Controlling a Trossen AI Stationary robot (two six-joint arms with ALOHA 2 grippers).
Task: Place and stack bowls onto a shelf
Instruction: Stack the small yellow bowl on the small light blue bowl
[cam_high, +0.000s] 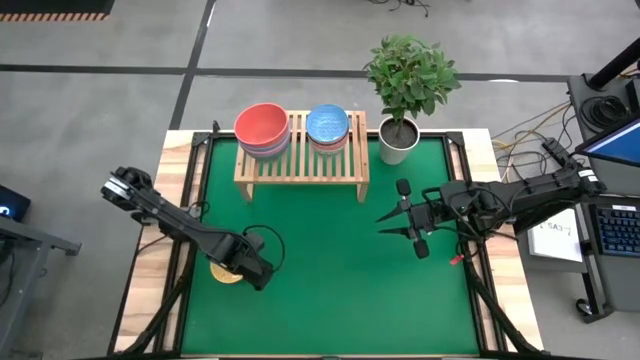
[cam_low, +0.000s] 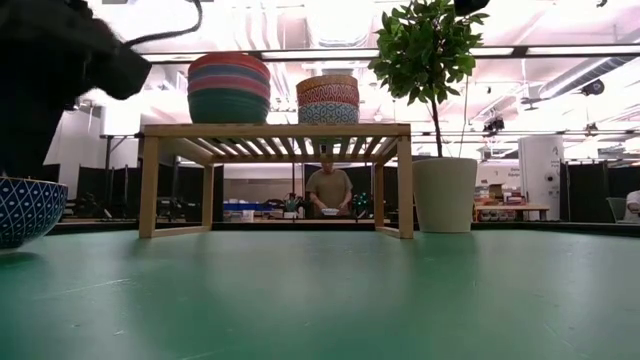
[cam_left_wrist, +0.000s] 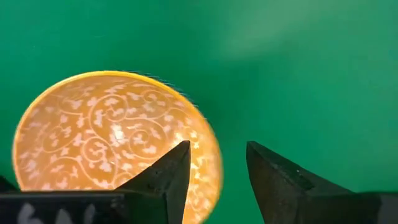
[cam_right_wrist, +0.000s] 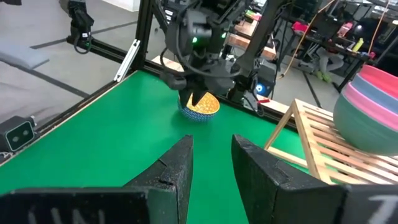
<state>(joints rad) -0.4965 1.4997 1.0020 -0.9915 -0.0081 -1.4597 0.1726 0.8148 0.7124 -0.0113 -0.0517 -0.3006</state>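
Note:
A small bowl, yellow with a white pattern inside (cam_left_wrist: 106, 137) and blue-white outside (cam_right_wrist: 200, 107), stands on the green mat near the table's left near part (cam_high: 226, 272). My left gripper (cam_left_wrist: 217, 149) hovers open over it, pointing down. One finger is above the bowl's inside, the other above the mat, with the rim between them. The light-wood shelf (cam_high: 300, 165) carries two stacks: larger plain bowls with red on top (cam_high: 262, 128) and smaller patterned bowls with light blue on top (cam_high: 328, 125). My right gripper (cam_high: 388, 224) waits open at mid-table, right of centre.
A white pot with a leafy plant (cam_high: 398, 140) stands just right of the shelf at the far edge. The right half of the shelf top (cam_low: 370, 128) holds the patterned bowls. Open green mat (cam_high: 330, 290) lies between the arms. A person stands far behind the table (cam_low: 328, 190).

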